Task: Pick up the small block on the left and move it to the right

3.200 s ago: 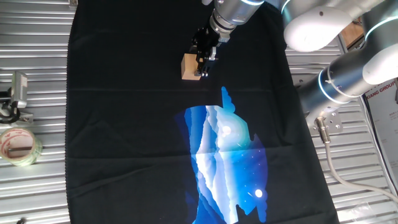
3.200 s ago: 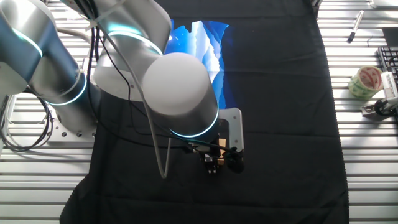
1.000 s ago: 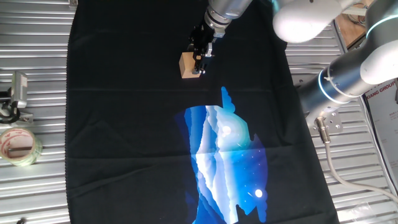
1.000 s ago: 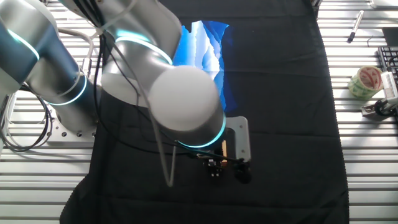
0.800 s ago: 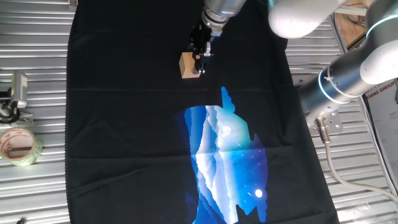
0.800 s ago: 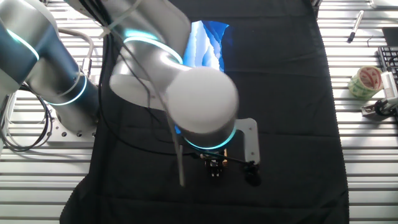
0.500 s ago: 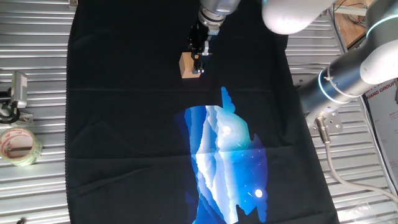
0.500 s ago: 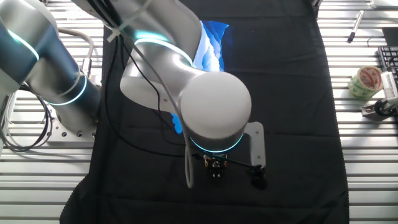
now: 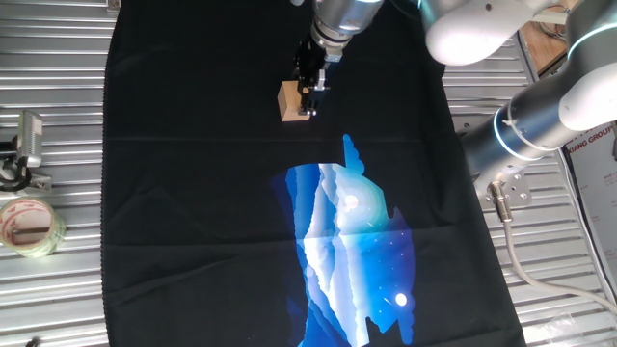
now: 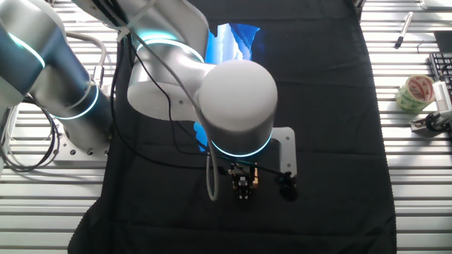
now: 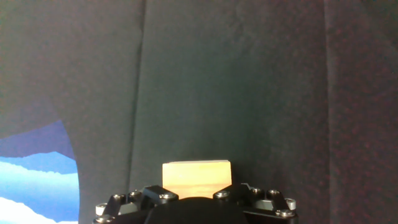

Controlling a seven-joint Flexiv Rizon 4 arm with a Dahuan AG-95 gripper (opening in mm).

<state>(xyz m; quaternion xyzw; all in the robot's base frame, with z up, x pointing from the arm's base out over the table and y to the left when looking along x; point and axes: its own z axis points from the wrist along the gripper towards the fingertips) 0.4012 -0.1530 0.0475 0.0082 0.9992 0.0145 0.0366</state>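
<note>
The small block — upper centre — looks light, rigid wood; grip its flat opposite faces. The end effector touches it — whether pinching, I cannot tell.

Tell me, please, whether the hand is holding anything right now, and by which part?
It seems to hold the small block by its side faces, though a firm grip cannot be confirmed; the hand sits against it.
</note>
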